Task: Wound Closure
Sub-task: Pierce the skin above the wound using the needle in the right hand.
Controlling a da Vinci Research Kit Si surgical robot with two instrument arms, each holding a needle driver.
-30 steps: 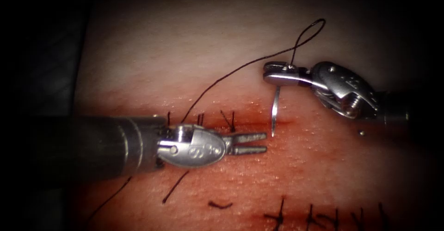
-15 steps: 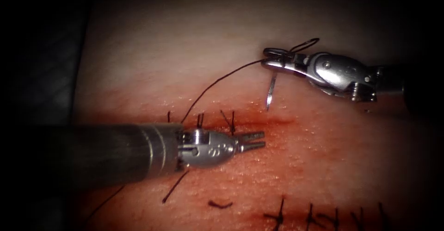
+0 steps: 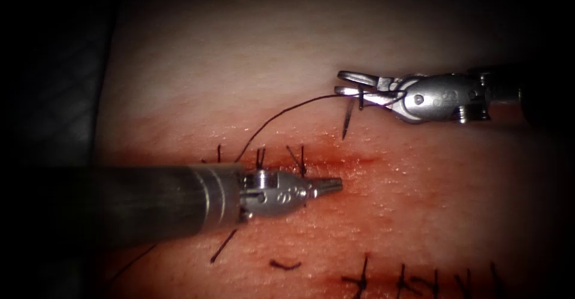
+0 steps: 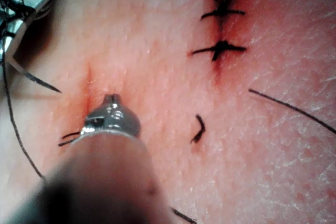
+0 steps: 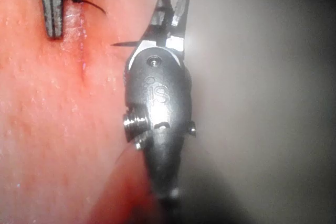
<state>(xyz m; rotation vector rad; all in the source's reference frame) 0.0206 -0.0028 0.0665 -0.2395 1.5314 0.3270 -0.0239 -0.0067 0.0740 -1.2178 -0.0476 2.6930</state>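
Since a second ago, both of my tools have changed: my left tool (image 3: pixel 326 186) has brought its jaws together from a spread position, and my right tool (image 3: pixel 350 84) has rolled at the wrist and lifted a little, carrying the needle (image 3: pixel 347 121) up off the cut; the thread's loop above it has collapsed.

Nearest, my left tool lies low over the tissue (image 3: pixel 419 215), its jaws closed on nothing, tip pointing right along the cut (image 3: pixel 353 158) beside the finished stitches (image 3: pixel 299 158). From my left wrist camera that tip (image 4: pixel 111 103) sits just short of the unclosed end of the cut (image 4: pixel 90 80).

Cut ends of thread (image 3: pixel 284 265) lie loose on the tissue below it.

Farther back, my right tool grips the needle near its thread end, jaws narrowly parted around it. The needle hangs point down, clear of the tissue, just above the cut's right end. The thread (image 3: pixel 275 116) runs from the needle down and left to the stitch line.
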